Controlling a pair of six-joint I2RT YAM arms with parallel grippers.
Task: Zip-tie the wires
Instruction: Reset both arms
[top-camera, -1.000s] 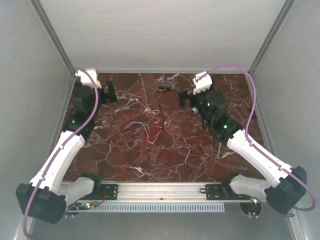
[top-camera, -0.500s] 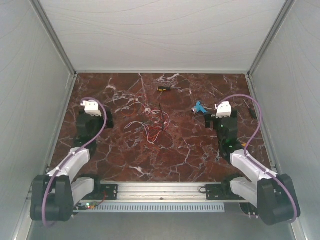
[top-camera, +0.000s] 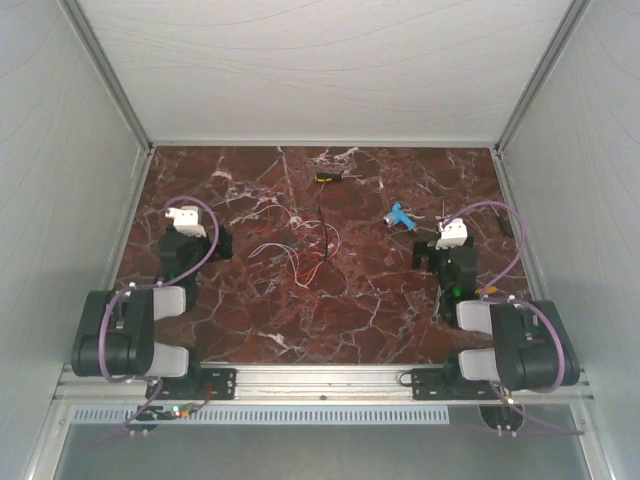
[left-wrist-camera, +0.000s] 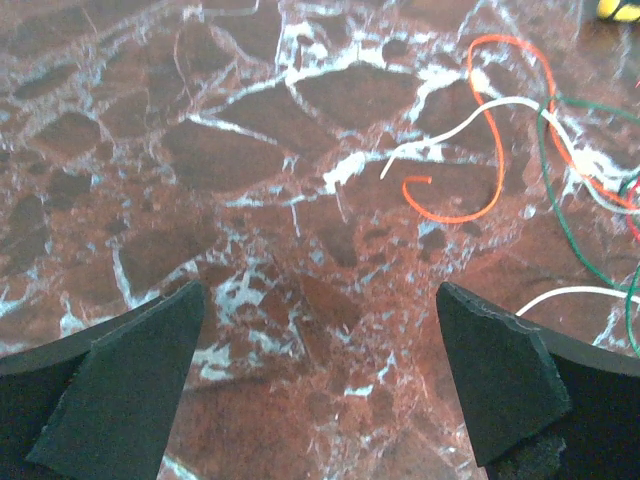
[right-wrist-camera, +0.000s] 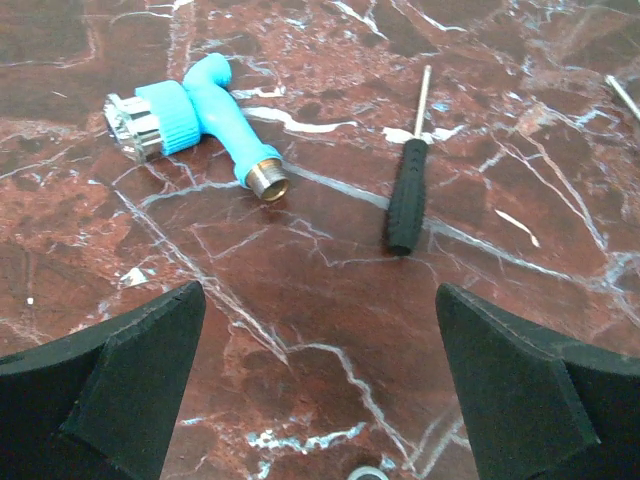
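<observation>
1. The counter (top-camera: 380, 320), a slab of dark red marble veined in white, fills the floor of a pale-walled enclosure.
2. The left arm (top-camera: 120, 335) and the right arm (top-camera: 525, 345) sit folded low at the near edge, one on each side, each trailing a thick purple cable.
3. The wires (top-camera: 300, 250) lie in a loose tangle near the middle of the counter, between the two arms, flat on the marble and gripped by neither hand. The left wrist view shows red-orange, white and green strands curling in from the right.
4. The left hand (left-wrist-camera: 318, 295) faces across the marble with its two dark fingers spread wide and nothing between them. The nearest strand ends lie ahead and to its right, apart from it.
5. The right hand (right-wrist-camera: 318, 295) is likewise wide open and empty, held above bare marble.
6. A blue fitting (right-wrist-camera: 195, 115) with metal ends lies on its side ahead of the right hand, towards the left.
7. A black-handled screwdriver (right-wrist-camera: 405, 205) lies just beside the fitting on the right, its shaft pointing away from the hand.
8. A small yellow and black item (top-camera: 327, 178) rests towards the far edge, beyond the wires. It is too small to identify.
</observation>
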